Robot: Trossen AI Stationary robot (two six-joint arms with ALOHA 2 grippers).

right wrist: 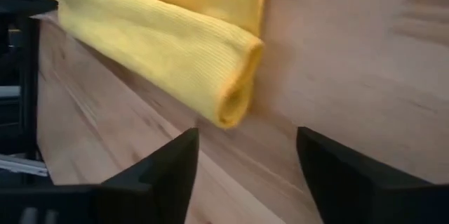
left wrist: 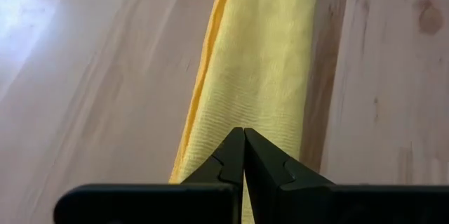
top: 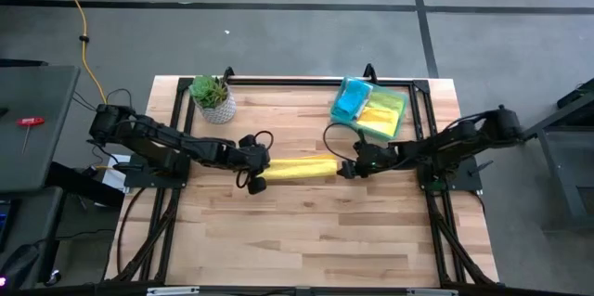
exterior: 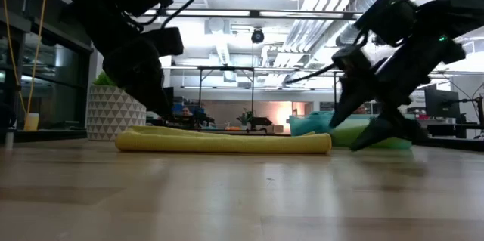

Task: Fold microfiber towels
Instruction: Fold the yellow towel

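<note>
Pale wooden planks make up the surface (top: pixel 306 231), and across its middle the yellow towel (top: pixel 295 168) lies folded into a long narrow band, its long axis running straight from one arm toward the other. The left pincer (top: pixel 257 173) sits at the band's left end with its fingers pressed fully together; the left wrist view shows the tips meeting over the middle of the cloth's width, though whether any fabric is pinched between them I cannot tell. The right pincer (top: pixel 347 170) stands just off the opposite end with its fingers spread wide and holding nothing, the rounded fold of the towel lying directly ahead of the gap, near but apart. Each arm is thus nearest its own end, so a lengthwise fold would likely carry one end along that axis toward the other. More folded towels (top: pixel 369 110) rest in the green tray (top: pixel 397 122) behind the right arm, and a potted plant (top: pixel 213 97) stands behind the left.
</note>
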